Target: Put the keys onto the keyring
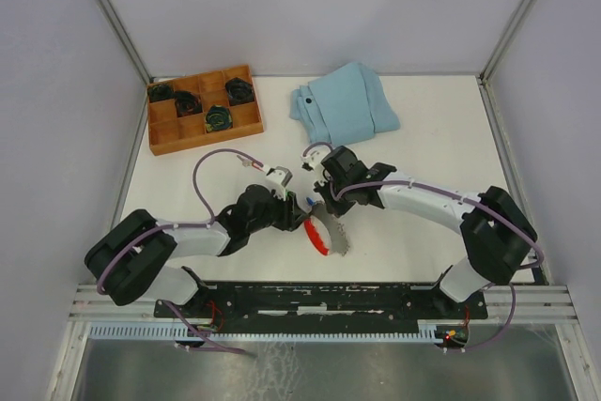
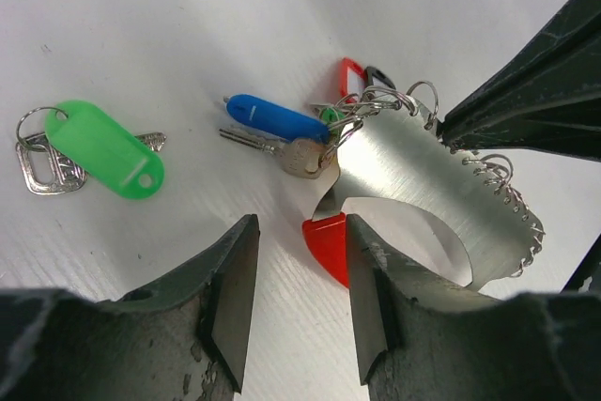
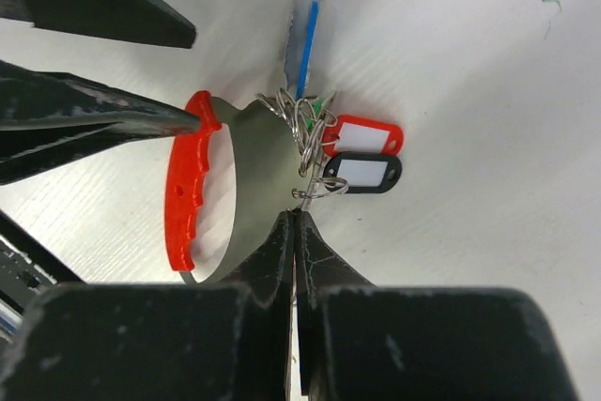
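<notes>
The keyring (image 1: 324, 232) lies at mid-table: a red curved strip (image 3: 188, 185) on a silvery plate (image 2: 413, 171) edged with small loops. A key with a blue tag (image 2: 277, 119) hangs from its loops, as do a red tag (image 3: 364, 135) and a black tag (image 3: 362, 174). Another key with a green tag (image 2: 103, 147) lies loose on the table to the left. My left gripper (image 2: 299, 260) is open, and the strip's red tip (image 2: 329, 246) rests against its right finger. My right gripper (image 3: 294, 218) is shut on the plate's looped edge.
A wooden compartment tray (image 1: 160, 138) holding dark coiled items stands at the back left. A folded light-blue cloth (image 1: 343, 100) lies at the back centre. Grey walls close in the table on three sides.
</notes>
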You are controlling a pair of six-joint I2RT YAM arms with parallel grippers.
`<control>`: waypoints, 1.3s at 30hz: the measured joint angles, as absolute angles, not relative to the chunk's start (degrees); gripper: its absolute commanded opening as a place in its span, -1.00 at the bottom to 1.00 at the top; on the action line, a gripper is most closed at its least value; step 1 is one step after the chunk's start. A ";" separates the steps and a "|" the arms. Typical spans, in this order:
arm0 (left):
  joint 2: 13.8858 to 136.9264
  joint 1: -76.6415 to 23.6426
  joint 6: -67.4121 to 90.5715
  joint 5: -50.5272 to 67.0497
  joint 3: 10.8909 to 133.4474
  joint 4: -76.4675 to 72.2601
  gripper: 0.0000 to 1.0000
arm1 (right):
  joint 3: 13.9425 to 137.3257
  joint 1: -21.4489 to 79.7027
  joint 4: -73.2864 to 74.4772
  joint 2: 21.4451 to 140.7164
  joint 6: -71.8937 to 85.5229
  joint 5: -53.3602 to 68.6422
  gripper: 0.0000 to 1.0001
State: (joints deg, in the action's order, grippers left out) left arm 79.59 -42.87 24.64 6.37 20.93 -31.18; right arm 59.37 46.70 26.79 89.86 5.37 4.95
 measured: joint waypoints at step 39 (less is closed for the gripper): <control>88.88 -49.25 24.56 8.91 30.83 -20.56 -0.48 | 49.84 38.24 20.21 92.75 15.55 17.23 -0.63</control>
State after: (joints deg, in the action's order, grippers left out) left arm 88.88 -49.25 24.56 8.91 30.83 -20.56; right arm 49.84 38.24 20.21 92.75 15.55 17.23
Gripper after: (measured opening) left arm 0.262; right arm 0.193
